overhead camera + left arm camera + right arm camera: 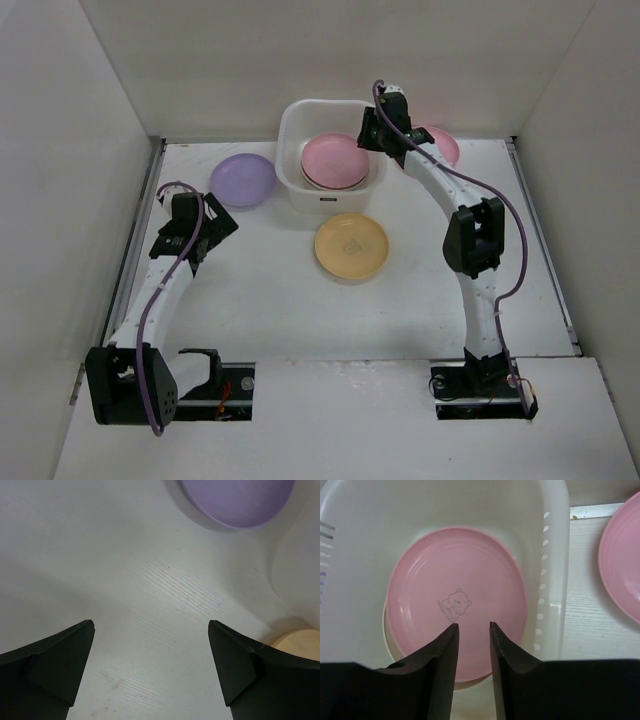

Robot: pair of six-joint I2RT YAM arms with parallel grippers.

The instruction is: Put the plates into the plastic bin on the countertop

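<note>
The white plastic bin [296, 118] stands at the back middle of the countertop [260, 300]. A pink plate [335, 160] lies in it on top of a cream plate whose rim [387, 630] shows underneath. My right gripper [374, 138] hovers over the bin's right side, jaws a narrow gap apart and empty; the wrist view shows it [473, 625] above the pink plate [455, 575]. A purple plate [243, 180], a yellow-orange plate [351, 245] and a second pink plate [441, 146] lie on the countertop. My left gripper [220, 226] is wide open and empty, below the purple plate [237, 500].
White walls enclose the countertop on the left, back and right. The second pink plate [625, 565] lies just right of the bin wall [555, 540], partly behind my right arm. The yellow-orange plate's edge [300, 640] shows beside my left gripper [151, 625].
</note>
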